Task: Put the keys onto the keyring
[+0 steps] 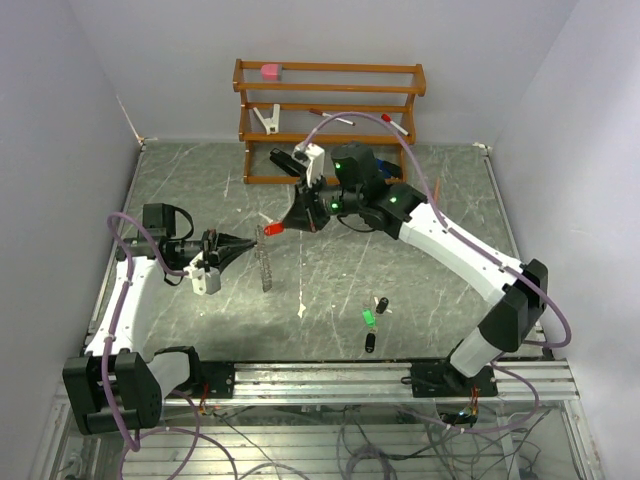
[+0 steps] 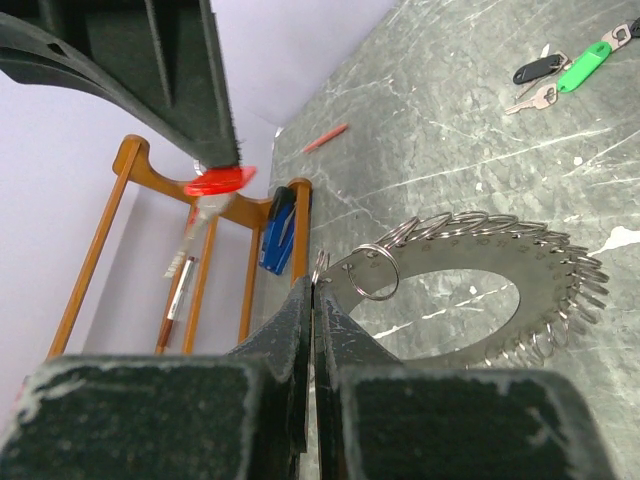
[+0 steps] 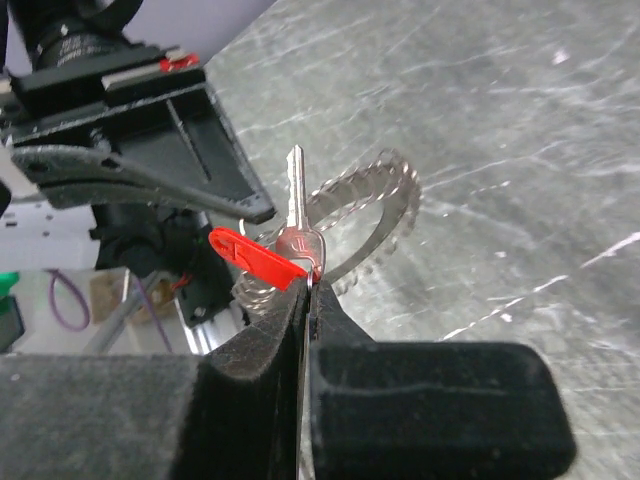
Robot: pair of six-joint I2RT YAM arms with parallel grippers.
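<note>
I am working in a robotics lab cell: plain white panels (image 1: 60, 100) are enclosing my grey marbled table (image 1: 180, 180), my arms are sitting bolted to an aluminium rail (image 1: 330, 377), and loose cables (image 1: 380, 440) are trailing beneath it.

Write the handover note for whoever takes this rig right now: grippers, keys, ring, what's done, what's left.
Left gripper: shut on the rim of the keyring, holding it upright.
Right gripper: shut on the red key, held up close beside the keyring.
On the table by the right arm's base: green key, far black key, near black key.
Done: keyring and red key picked up.
Left: no key looks threaded yet. Put on the red key, then the other three.
</note>
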